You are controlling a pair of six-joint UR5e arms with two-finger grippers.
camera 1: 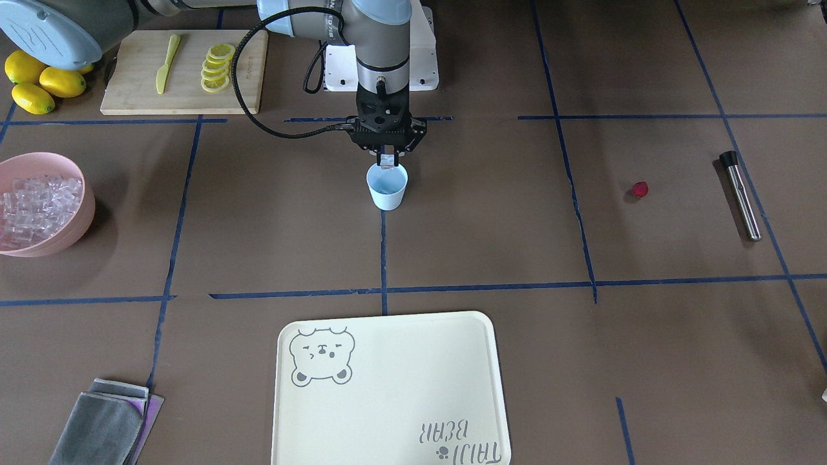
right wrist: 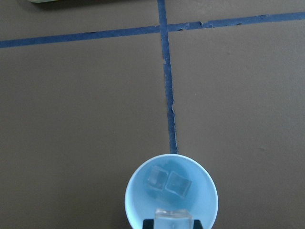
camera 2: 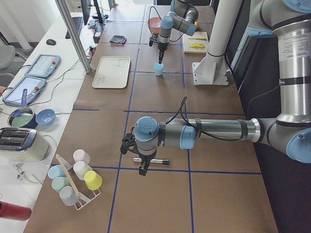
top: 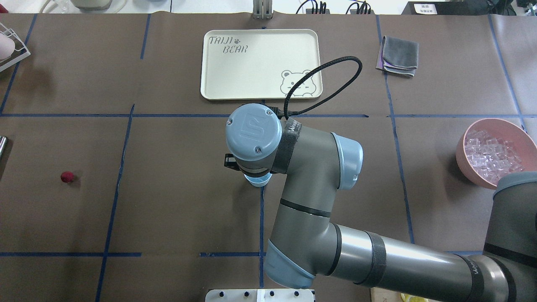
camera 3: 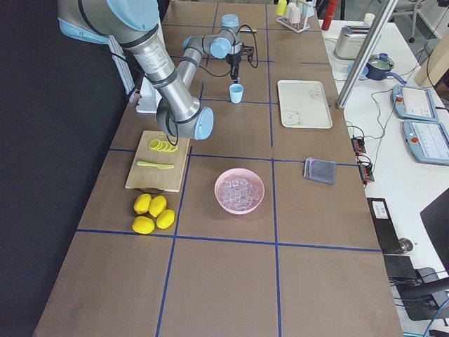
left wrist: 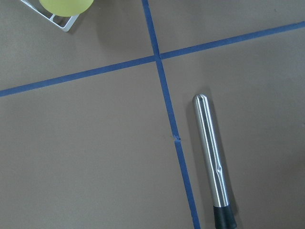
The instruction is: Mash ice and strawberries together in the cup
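Right gripper point(camera 1: 386, 159) pinches an ice cube point(right wrist: 174, 218) above the cup point(camera 1: 387, 192) rim; released there, it could bounce out.

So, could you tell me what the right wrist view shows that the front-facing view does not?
Only the right wrist view: two ice cubes lying inside the cup. Only the front-facing view: the strawberry, the metal muddler, the pink bowl of ice and the tray. Both: the cup, with the right gripper holding a third ice cube over it.
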